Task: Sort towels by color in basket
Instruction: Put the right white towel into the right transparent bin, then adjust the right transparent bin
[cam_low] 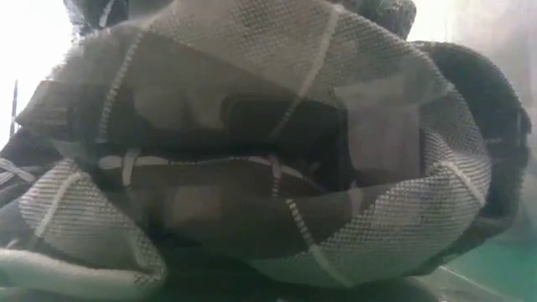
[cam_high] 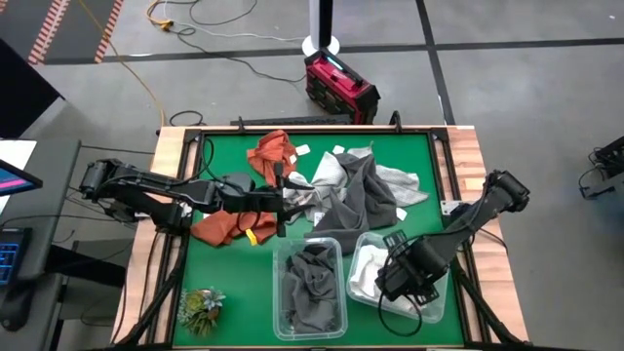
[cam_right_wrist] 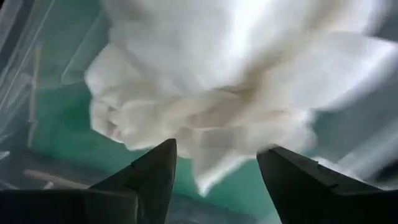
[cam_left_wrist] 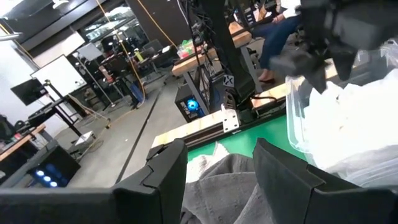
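Note:
Loose towels lie heaped mid-table: rust-orange ones (cam_high: 272, 151) (cam_high: 222, 227), a dark grey one (cam_high: 356, 200), a light grey one (cam_high: 402, 183) and a white one (cam_high: 304, 191). Dark grey towels (cam_high: 312, 288) fill the left clear bin (cam_high: 278, 292); a checked one (cam_low: 252, 151) presses against its wall. White towels (cam_right_wrist: 211, 93) lie in the right clear bin (cam_high: 437, 304). My right gripper (cam_right_wrist: 217, 158) (cam_high: 400, 275) hangs open above them, pointing down, fingers apart and clear of the cloth. My left gripper (cam_left_wrist: 217, 155) (cam_high: 285, 203) stands open and level over the heap, with grey towel (cam_left_wrist: 217, 193) below its fingers.
A small green plant tuft (cam_high: 200, 308) lies at the table's near left corner. Black rails (cam_high: 468, 161) border the green mat. A red case (cam_high: 339, 88) stands on the floor beyond the far edge. A seated person's legs (cam_left_wrist: 273, 37) show in the room.

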Controlling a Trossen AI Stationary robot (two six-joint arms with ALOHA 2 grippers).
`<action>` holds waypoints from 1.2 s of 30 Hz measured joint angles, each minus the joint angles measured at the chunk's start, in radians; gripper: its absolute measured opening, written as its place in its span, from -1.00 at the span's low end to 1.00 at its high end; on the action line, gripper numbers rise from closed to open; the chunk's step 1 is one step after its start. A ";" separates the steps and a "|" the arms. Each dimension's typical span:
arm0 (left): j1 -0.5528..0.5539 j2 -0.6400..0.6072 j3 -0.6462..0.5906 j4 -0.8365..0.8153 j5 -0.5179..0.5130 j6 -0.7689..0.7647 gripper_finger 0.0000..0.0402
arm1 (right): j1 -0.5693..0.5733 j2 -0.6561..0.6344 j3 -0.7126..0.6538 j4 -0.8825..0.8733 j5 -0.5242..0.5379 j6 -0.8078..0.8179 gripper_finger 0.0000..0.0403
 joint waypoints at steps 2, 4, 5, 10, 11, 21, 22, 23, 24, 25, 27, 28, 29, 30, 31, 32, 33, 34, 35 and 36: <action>0.000 0.000 0.000 0.000 0.000 0.000 -0.14 | -0.011 -0.001 0.041 -0.040 0.050 -0.001 0.32; 0.000 0.000 0.000 0.000 0.000 0.000 -0.14 | -0.024 -0.002 0.057 -0.057 0.121 0.000 0.31; 0.000 0.000 0.000 -0.001 0.000 0.000 -0.14 | -0.035 -0.003 0.057 -0.056 0.145 -0.001 0.30; 0.000 0.000 0.000 -0.004 0.000 -0.006 -0.14 | -0.120 -0.003 0.057 -0.067 0.167 0.047 0.29; 0.000 0.000 0.000 -0.004 0.000 -0.006 -0.14 | -0.141 -0.003 0.057 -0.064 0.167 0.059 0.29; 0.000 0.000 0.000 -0.011 0.000 -0.005 -0.14 | -0.314 -0.004 0.012 0.033 0.132 0.137 0.29; 0.000 0.000 0.000 -0.011 0.000 -0.004 -0.14 | -0.322 -0.004 -0.003 0.057 0.111 0.135 0.29; 0.000 0.000 0.000 -0.011 0.000 -0.004 -0.14 | -0.326 -0.004 -0.018 0.076 0.092 0.130 0.29; 0.000 0.000 0.000 -0.011 0.000 -0.002 -0.14 | -0.327 -0.003 -0.033 0.090 0.077 0.130 0.29; 0.000 0.000 0.000 -0.011 0.000 0.001 -0.14 | -0.327 -0.003 -0.049 0.100 0.067 0.130 0.29; 0.000 0.000 0.000 -0.011 0.000 0.003 -0.14 | -0.332 -0.003 -0.082 0.121 0.051 0.130 0.26; 0.000 0.000 0.000 -0.011 0.000 0.003 -0.14 | -0.333 -0.003 -0.097 0.133 0.041 0.130 0.23; 0.000 0.000 0.000 -0.011 0.000 0.003 -0.14 | -0.334 -0.002 -0.110 0.141 0.031 0.130 0.18; 0.000 0.000 0.000 -0.010 0.000 0.003 -0.14 | -0.334 -0.001 -0.119 0.147 0.021 0.133 0.13; 0.000 0.000 0.000 -0.009 0.000 0.003 -0.14 | -0.334 -0.001 -0.127 0.154 0.010 0.134 0.05; 0.000 0.000 0.000 -0.009 0.000 0.003 -0.14 | -0.334 -0.001 -0.135 0.164 -0.001 0.134 -0.03; 0.000 0.000 0.000 -0.010 0.000 0.003 -0.14 | -0.334 -0.002 -0.141 0.172 -0.013 0.130 -0.12; 0.000 0.000 0.000 -0.010 0.000 0.003 -0.14 | -0.331 -0.002 -0.143 0.176 -0.025 0.129 -0.22; 0.000 0.000 0.000 -0.010 0.000 0.003 -0.14 | -0.323 -0.002 -0.145 0.183 -0.028 0.125 -0.33; 0.000 0.000 0.000 -0.009 0.000 0.003 -0.14 | -0.314 -0.002 -0.148 0.188 -0.032 0.122 -0.43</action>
